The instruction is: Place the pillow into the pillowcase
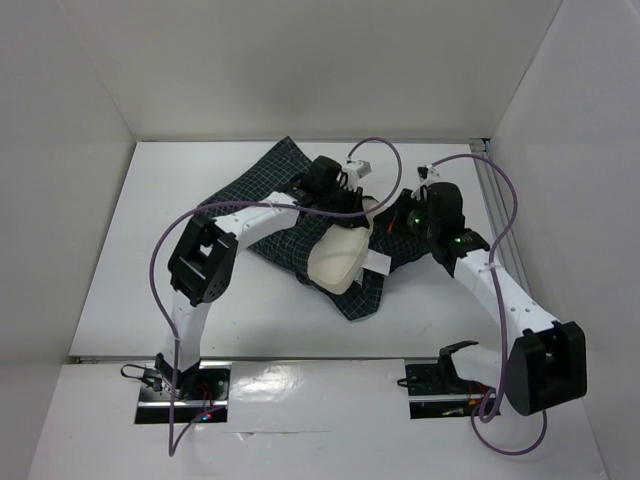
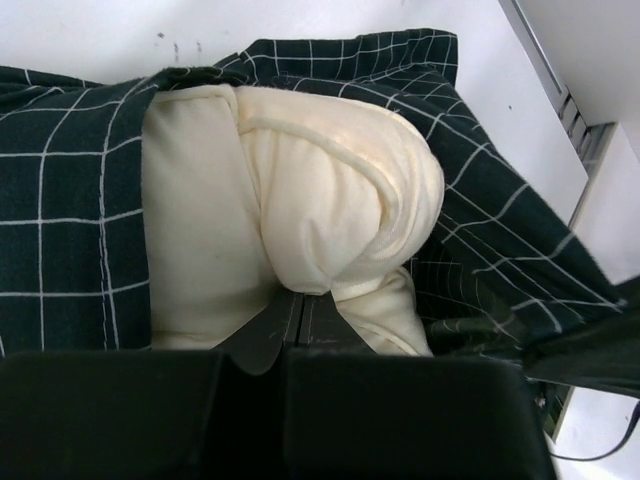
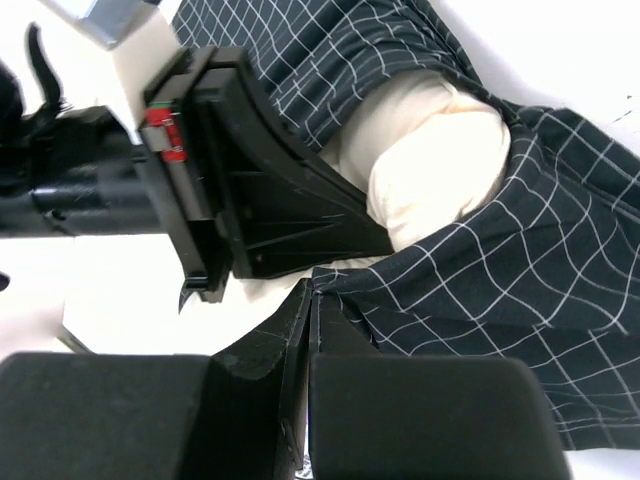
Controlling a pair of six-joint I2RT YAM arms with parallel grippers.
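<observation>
Pinching pillow [image 2: 330,200] fold with left gripper [image 2: 303,318], jaws pressed together, for feeding inward. Pinching pillowcase [image 3: 520,260] hem beside pillow with right gripper [image 3: 312,300], likely keeping mouth open.

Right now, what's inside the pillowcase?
The pillow, partly in: its bunched cream end shows at the mouth of the pillowcase. The checked cloth covers the rest, so how far in it reaches cannot be seen.

The left pincer [image 2: 303,305] and right pincer [image 3: 312,295] crowd the pillow [image 1: 338,258] from 12 and 2 o'clock, close together. The pillowcase [image 1: 362,298] spreads from 9 through 4. Bare tabletop [image 1: 260,320] lies open at 6 and 7 o'clock.
</observation>
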